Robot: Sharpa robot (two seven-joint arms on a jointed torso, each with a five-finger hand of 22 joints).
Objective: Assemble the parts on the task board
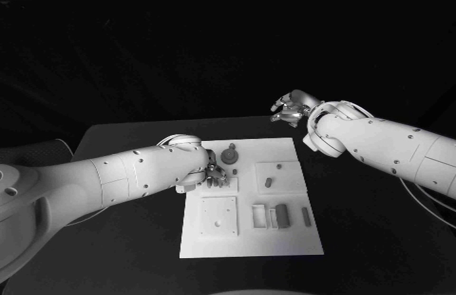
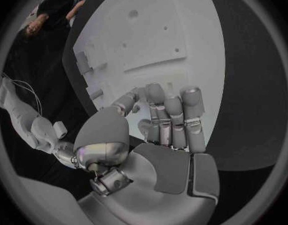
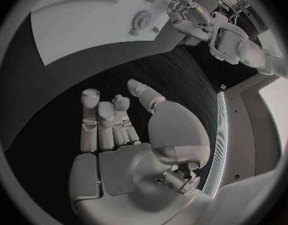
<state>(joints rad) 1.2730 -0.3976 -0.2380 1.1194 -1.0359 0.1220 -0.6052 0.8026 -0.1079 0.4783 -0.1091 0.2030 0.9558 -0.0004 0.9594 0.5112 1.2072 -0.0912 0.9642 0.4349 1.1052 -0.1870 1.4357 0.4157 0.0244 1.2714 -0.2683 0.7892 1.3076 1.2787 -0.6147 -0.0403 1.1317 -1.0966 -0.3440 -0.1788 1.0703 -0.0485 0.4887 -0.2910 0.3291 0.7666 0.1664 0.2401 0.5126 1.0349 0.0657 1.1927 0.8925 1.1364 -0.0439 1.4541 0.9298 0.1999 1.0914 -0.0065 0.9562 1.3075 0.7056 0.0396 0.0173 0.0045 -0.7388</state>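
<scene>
The white task board (image 1: 285, 239) lies in the middle of the black table. My left hand (image 1: 211, 172) hangs low over its far left part, fingers pointing down beside a round gear-like part (image 1: 229, 155). In the left wrist view the left hand (image 2: 162, 117) has its fingers side by side and its thumb close to them, over the board (image 2: 175, 30); whether a small part sits between them is unclear. My right hand (image 1: 294, 108) is raised past the board's far right corner. Its fingers (image 3: 106, 122) stand apart from the thumb and hold nothing.
A small dark part (image 1: 269, 182) lies in the board's right recess. Grey bars (image 1: 281, 213) and a white block (image 1: 258, 216) sit near the front, beside a square plate (image 1: 217, 216). Dark table (image 1: 380, 242) surrounds the board. The right wrist view shows the left hand (image 3: 193, 15) and the gear (image 3: 142, 20).
</scene>
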